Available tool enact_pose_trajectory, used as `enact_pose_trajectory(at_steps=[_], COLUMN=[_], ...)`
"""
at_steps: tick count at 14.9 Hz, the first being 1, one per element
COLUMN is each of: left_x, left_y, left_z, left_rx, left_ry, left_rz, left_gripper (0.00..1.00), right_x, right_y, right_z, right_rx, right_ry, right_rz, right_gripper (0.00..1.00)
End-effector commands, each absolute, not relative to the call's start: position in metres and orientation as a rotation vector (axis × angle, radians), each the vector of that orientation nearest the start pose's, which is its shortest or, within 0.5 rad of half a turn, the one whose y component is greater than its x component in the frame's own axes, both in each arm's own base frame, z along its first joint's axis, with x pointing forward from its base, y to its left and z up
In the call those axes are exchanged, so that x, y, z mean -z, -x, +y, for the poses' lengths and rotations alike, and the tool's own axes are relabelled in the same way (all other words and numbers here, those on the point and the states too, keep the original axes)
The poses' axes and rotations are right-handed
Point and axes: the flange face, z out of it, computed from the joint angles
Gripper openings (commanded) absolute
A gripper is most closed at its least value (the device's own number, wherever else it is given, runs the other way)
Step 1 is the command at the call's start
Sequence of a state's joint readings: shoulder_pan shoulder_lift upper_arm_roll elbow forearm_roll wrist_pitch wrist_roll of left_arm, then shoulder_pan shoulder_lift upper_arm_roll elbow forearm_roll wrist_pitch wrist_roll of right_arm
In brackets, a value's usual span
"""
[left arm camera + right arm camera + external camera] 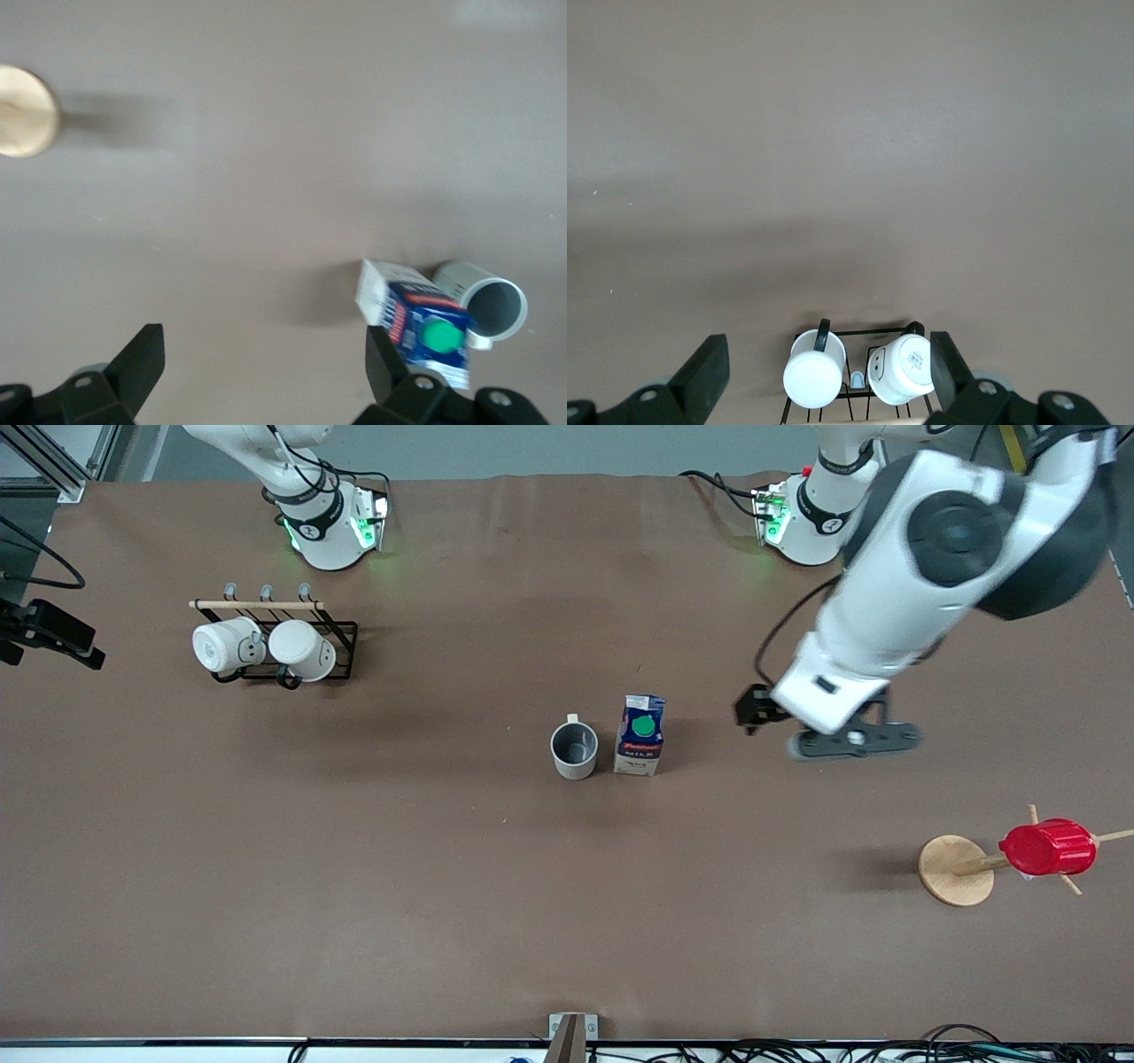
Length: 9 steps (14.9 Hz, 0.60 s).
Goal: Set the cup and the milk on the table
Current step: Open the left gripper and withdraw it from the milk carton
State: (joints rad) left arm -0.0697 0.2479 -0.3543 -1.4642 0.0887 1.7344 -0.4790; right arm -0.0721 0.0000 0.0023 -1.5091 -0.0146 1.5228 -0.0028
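The cup (pixel 574 750) is standing upright near the middle of the table (pixel 496 886), its dark grey inside showing and its small handle pointing toward the robots' bases; the milk (pixel 640 735) is standing just beside it, toward the left arm's end, green cap up; whether the two are touching cannot be told, though the gap, if any, is slim. Both are already resting on the brown top, so the task is looking done, or all but done, and the step in hand is probably a clean withdrawal.

The left gripper (pixel 846 737) is hanging in the air over bare table between the milk and the wooden stand (pixel 955 870) carrying the ribbed red cup (pixel 1048 848); its fingers (pixel 142 363) are spread wide and holding nothing. To finish well it should be rising straight before swinging, since the carton is tall, narrow and easily tipped by a sideways brush, and the cup beside it would go with it.

The right gripper (pixel 824 372) is waiting high over its own end of the table, looking down on the black rack (pixel 332 657) with the two white mugs (pixel 266 646); its fingers are likewise wide apart and empty.

Open room is plentiful; the wide stretch nearer the front camera is bare, and the table edges are well apart from cup and milk; the rack and the stand are the only obstacles, each well clear.
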Motion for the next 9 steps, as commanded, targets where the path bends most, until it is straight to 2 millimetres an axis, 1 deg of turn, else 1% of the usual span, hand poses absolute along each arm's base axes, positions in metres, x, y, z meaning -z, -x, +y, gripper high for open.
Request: enact_pose_trajectory(at_steps=[1,2,3,4,5,6,9], left_x=[-0.572,-0.577,-0.583,-0.584,-0.591,-0.594,-0.602], left_y=[-0.598,-0.600,-0.603,-0.602,-0.598,-0.596,-0.592], left_z=[-0.174,-0.158,-0.138,-0.121,-0.113,-0.110,-0.113], left_rx=[0.098,0.100,0.108,0.083,0.069,0.066,0.087], left_ry=[3.139,3.157,3.170,3.175,3.177,3.175,3.166], left_rz=[-0.060,-0.043,-0.037,-0.009,0.014,0.034,0.045], left_gripper=[1.00,1.00,1.00,1.00,1.00,1.00,1.00], right_x=[-0.652,-0.652,-0.652,-0.652,-0.652,-0.652,-0.652], right_y=[-0.547,-0.547,-0.547,-0.547,-0.547,-0.547,-0.547], right_z=[-0.041,-0.042,-0.041,-0.041,-0.041,-0.041,-0.041], right_rx=[0.019,0.019,0.019,0.019,0.019,0.019,0.022], right_ry=[3.141,3.139,3.139,3.139,3.139,3.139,3.139], right_rz=[0.094,0.099,0.096,0.096,0.096,0.101,0.103], right_gripper=[1.00,1.00,1.00,1.00,1.00,1.00,1.00])
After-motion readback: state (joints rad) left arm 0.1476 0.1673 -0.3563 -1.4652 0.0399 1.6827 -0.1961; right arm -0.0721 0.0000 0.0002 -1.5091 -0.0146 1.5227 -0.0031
